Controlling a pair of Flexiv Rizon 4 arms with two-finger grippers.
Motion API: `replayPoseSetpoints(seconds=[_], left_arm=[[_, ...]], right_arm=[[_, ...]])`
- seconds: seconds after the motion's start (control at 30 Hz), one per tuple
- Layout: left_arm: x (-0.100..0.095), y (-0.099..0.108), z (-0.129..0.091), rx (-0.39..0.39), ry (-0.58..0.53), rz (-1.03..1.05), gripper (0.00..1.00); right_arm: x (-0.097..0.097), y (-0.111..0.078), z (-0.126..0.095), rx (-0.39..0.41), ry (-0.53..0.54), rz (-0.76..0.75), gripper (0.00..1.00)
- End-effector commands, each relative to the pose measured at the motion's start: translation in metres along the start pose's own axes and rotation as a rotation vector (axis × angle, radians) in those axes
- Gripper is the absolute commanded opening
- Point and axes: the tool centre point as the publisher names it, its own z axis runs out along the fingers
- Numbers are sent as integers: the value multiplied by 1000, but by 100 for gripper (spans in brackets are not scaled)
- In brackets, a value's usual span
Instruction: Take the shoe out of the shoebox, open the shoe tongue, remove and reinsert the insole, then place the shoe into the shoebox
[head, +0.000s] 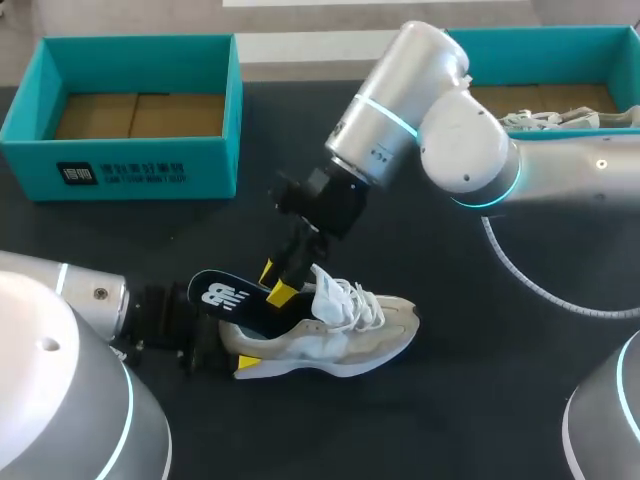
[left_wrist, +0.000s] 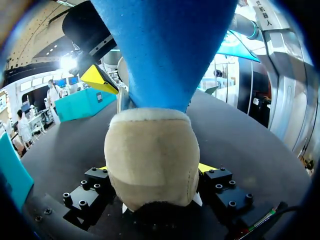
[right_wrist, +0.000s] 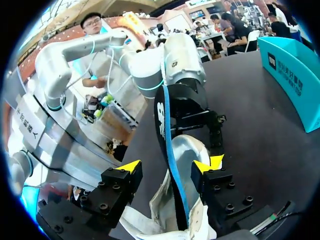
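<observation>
The shoe (head: 350, 335) stands upright on the dark table (head: 480, 400), out of the shoebox (head: 130, 150), which stands well apart toward the far left corner. The shoe's long axis runs across the table, heel toward my left arm and toe toward my right. The left gripper (head: 225, 355) is clamped on the heel; in the left wrist view its fingers press the padded beige heel (left_wrist: 150, 165) from both sides. The insole (head: 222, 298) sticks up and back out of the shoe's opening, its free end over the heel and its front end inside the shoe. The right gripper (head: 276, 282) comes down onto it from above; in the right wrist view the insole (right_wrist: 161, 115) runs edge-on between the yellow tips, long axis straight ahead along the fingers. The fingers stand apart, with a gap showing on each side, so I judge that gripper not closed on it. The right arm is plainly the nearer one to the insole, and the next move would seem to depend on those fingers closing across its thin edge. The shoe is beige and white with a pale sole and loose white laces bunched over the tongue; the insole is black on top with a white logo and blue beneath; it looks thin and bendy.
</observation>
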Motion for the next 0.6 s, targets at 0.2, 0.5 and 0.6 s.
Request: replayPoseSetpoints(seconds=[0.2, 0.5, 0.6], left_arm=[[1, 1, 1, -2, -2, 1, 0], [1, 1, 1, -2, -2, 1, 0], [1, 1, 1, -2, -2, 1, 0]], right_arm=[[-10, 7, 15, 44, 48, -22, 49], [-9, 9, 25, 57, 83, -37, 43], [-8, 9, 28, 57, 93, -36, 40]])
